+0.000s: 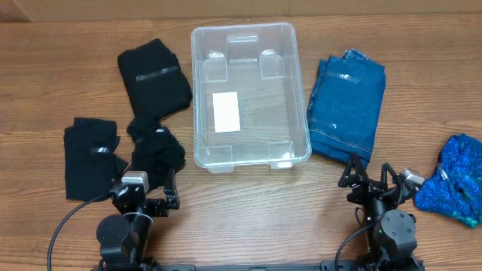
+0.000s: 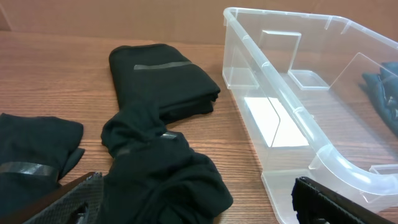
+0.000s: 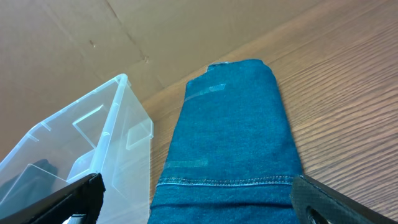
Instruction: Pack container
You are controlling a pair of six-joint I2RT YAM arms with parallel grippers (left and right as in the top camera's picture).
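Note:
The container (image 1: 197, 98) is a clear plastic bin at the table's middle, with a white label (image 1: 226, 111) on its base and nothing inside. My left gripper (image 1: 147, 188) stands open near the front edge. A crumpled black garment (image 2: 161, 168) lies on the table below and ahead of its spread fingers, and the container's near corner (image 2: 323, 155) is just to the right. My right gripper (image 1: 369, 177) is open too, well above the table at the near end of the folded blue jeans (image 3: 230, 137). The container wall (image 3: 118, 124) stands to its left. Neither gripper holds anything.
A folded black garment (image 1: 154, 74) lies left of the bin, and another black piece (image 1: 89, 154) lies at the front left. The folded jeans (image 1: 348, 105) lie right of the bin. A bright blue patterned cloth (image 1: 458, 179) lies at the far right edge.

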